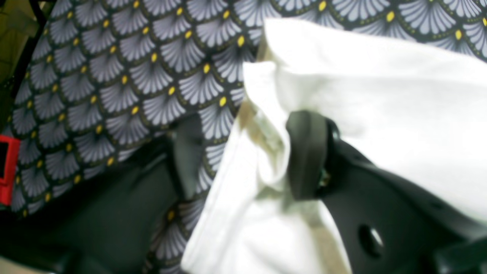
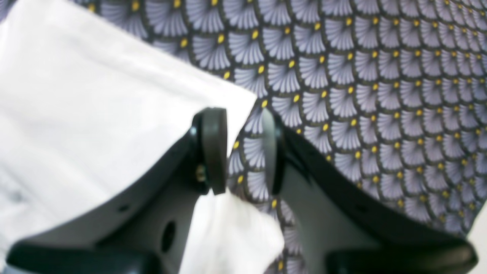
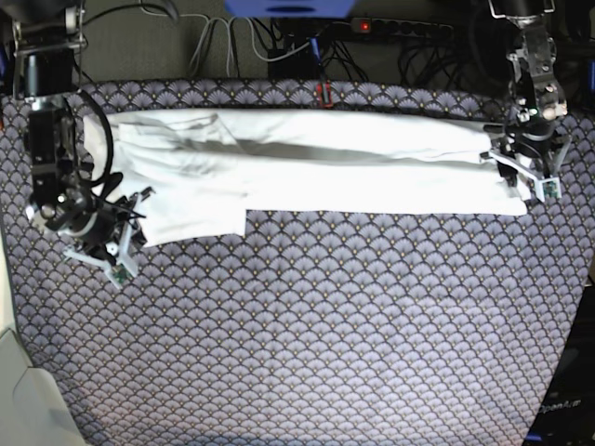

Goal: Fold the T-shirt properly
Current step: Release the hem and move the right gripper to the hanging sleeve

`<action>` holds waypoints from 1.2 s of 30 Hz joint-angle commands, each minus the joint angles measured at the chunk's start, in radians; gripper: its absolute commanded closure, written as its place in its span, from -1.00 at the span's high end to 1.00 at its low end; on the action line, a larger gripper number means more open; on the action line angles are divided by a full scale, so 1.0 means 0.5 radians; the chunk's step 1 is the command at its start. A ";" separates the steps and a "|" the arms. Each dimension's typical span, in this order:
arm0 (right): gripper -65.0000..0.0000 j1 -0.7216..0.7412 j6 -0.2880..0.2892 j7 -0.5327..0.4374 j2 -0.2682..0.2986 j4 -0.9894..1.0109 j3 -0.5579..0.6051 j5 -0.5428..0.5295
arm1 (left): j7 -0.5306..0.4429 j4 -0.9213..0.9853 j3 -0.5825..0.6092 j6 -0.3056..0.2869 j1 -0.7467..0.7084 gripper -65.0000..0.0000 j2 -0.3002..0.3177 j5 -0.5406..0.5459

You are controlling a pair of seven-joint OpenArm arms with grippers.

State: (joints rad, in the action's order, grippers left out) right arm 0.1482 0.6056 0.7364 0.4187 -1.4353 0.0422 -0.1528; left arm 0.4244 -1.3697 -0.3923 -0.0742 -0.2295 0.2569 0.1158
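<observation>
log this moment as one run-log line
T-shirt: long folded band on patterned tablecloth | left claw: part open around T-shirt edge | right claw: open, beside T-shirt corner

Robot lab bench: patterned cloth [image 3: 307,316], power strip [image 3: 390,28] w/ tangled cables [image 3: 270,46] behind

White T-shirt [image 3: 316,172] folded into a long band across the patterned tablecloth [image 3: 316,325].
The right gripper [image 3: 125,237] sits at the band's left end; the left gripper [image 3: 521,167] meets its right end, grip unclear.
</observation>
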 commanded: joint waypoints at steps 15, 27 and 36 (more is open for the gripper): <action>-0.46 0.224 -0.010 -0.327 0.008 0.568 0.135 0.000 | 0.218 0.028 0.050 -0.105 -0.021 0.11 -0.031 0.015; -1.00 0.227 -0.010 -0.422 -0.013 0.620 0.301 0.000 | 0.218 0.028 0.050 -0.099 -0.024 0.11 -0.031 0.015; -1.00 0.181 -0.010 -0.407 0.027 0.408 0.279 0.003 | 0.218 0.022 0.047 -0.099 -0.034 0.11 -0.031 0.015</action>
State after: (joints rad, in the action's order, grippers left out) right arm 0.2199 0.5957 0.5526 0.4126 -1.2140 0.1913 -0.1390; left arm 0.4248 -1.3697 -0.3901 -0.0715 -0.2291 0.2565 0.1158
